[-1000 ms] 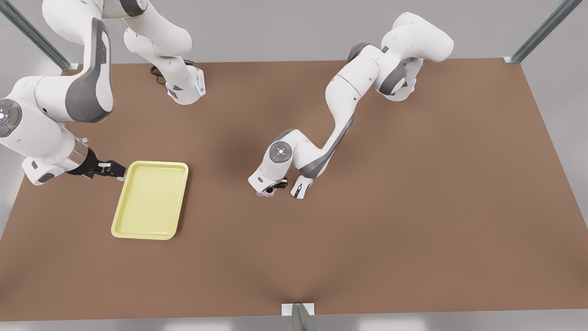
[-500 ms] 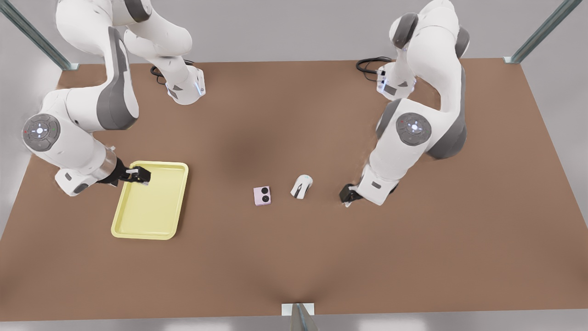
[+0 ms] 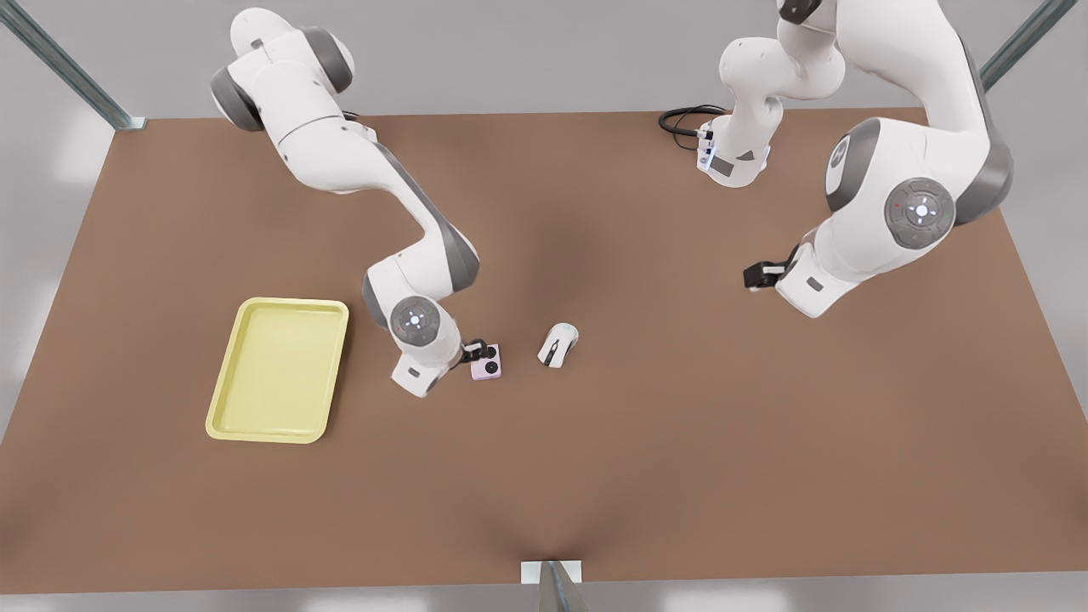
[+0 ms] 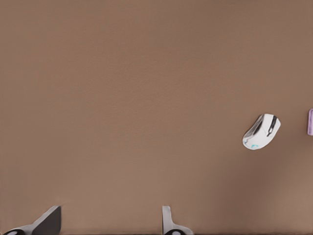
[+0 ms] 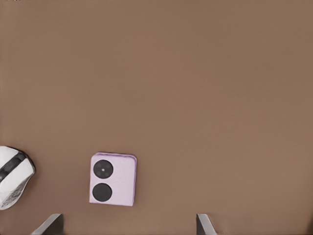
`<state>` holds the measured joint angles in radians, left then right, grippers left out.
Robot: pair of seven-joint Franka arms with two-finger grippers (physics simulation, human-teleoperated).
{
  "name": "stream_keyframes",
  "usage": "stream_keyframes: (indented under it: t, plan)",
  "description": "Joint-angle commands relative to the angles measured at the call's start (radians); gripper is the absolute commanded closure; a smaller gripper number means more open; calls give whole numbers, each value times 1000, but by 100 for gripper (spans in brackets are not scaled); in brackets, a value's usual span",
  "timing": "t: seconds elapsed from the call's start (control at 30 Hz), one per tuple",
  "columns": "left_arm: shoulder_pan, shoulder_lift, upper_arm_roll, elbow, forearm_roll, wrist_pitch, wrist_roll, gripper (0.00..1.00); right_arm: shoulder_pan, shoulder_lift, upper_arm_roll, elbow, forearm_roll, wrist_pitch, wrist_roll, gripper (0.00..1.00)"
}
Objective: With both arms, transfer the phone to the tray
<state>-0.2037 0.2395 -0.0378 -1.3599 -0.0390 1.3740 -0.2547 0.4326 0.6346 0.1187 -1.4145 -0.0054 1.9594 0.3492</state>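
Observation:
The pale pink phone (image 3: 488, 362) lies flat on the brown table, its two black circles facing up, right of the yellow tray (image 3: 278, 374) in the front view. My right gripper (image 3: 473, 348), on the arm at the front view's left, hovers above the table by the phone's tray-side edge. In the right wrist view the phone (image 5: 113, 178) lies just ahead of the open right gripper (image 5: 127, 226), inside the span of its fingers. My left gripper (image 3: 759, 274) hovers far off at the front view's right, open (image 4: 107, 226), with only table between its fingers. The phone's edge (image 4: 310, 121) shows far from it.
A white mouse (image 3: 558, 344) with a dark stripe lies just right of the phone in the front view; it also appears as the mouse (image 4: 261, 131) and the mouse (image 5: 12, 183). A black cable (image 3: 680, 121) coils by the far arm base. Metal posts (image 3: 552, 586) stand at the table edges.
The arm on the front view's right left the phone and pulled back to the right. The other arm swung from the tray over to the phone. Phone, mouse and tray stayed put.

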Motion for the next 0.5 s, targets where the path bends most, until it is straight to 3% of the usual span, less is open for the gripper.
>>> stream_keyframes:
  t: [0.0,0.3,0.47]
  plan:
    - [0,1,-1,1,-4,-41,285,0,26,11,1,-1,25,121,583,0]
    - [0,18,-1,-1,-4,-32,287,0,43,82,-1,-77,42,205,551,0]
    - [0,17,-1,1,-4,-32,287,0,52,112,-1,-72,44,208,283,0]
